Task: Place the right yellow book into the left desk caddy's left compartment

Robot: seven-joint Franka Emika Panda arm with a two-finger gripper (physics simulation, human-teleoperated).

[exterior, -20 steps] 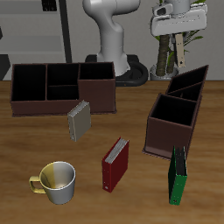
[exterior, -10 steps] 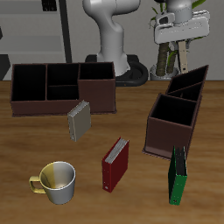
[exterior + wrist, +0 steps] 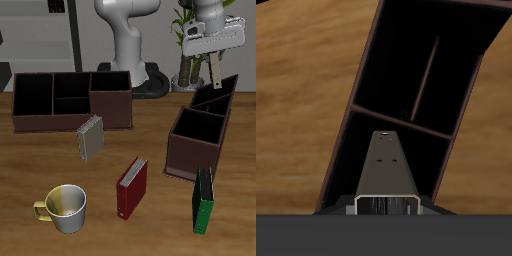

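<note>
1. The end effector (image 3: pixel 214 55) has travelled sideways over the last second, away from the robot's base and toward the left desk caddy (image 3: pixel 186 155). It now hangs high above that caddy's rear part.
2. The end effector is clenched on the right yellow book (image 3: pixel 215 72). The book hangs upright below the fingers, clear of the surface (image 3: pixel 160 215) and apart from the caddy's rim.
3. The wrist view looks straight down the book (image 3: pixel 386 165). The caddy's dark compartments and a divider (image 3: pixel 406 122) lie directly beneath it.
4. Meaning for the task: the carry phase looks nearly finished, and you are over the correct caddy. The book is not yet inside any compartment.
5. Your next need is probably a small alignment over the left compartment, then a descent. From these views you cannot tell with certainty which cell the book is centred above.
6. Undisturbed items: the other yellow book (image 3: pixel 90 136) leans by the second caddy (image 3: pixel 70 100). The red book (image 3: pixel 131 188), green book (image 3: pixel 203 202) and mug (image 3: pixel 65 208) stand nearer the front edge.
</note>
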